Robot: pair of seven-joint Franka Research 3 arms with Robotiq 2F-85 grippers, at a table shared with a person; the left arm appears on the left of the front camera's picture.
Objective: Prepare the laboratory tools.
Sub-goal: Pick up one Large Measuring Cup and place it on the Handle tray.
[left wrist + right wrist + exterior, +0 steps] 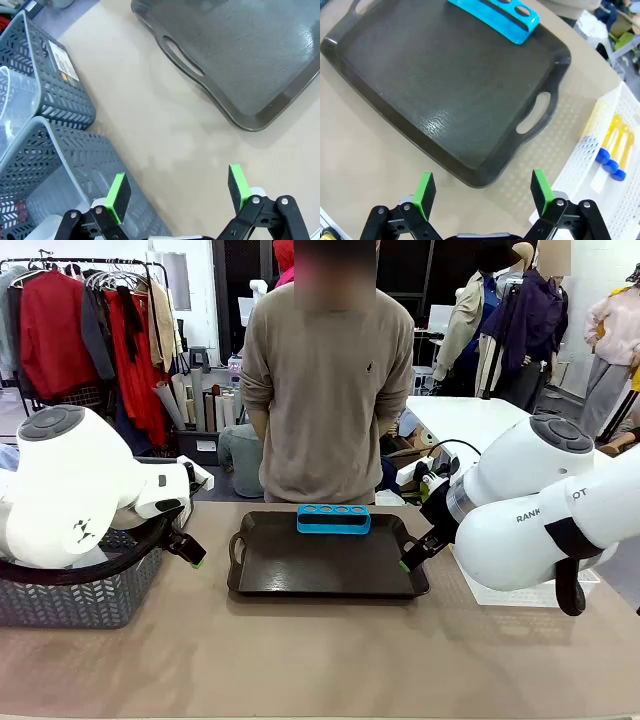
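Both left fingers (118, 192) and right fingers (541, 190) gape wide, empty; amber tubes (612, 146) lie near the right ones.

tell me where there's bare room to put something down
The black tray is bare on the robot's side of the blue rack; so is the wide table strip nearer still. Crowded: grey baskets at the table's left end, white basket holding blue-capped tubes at the right.
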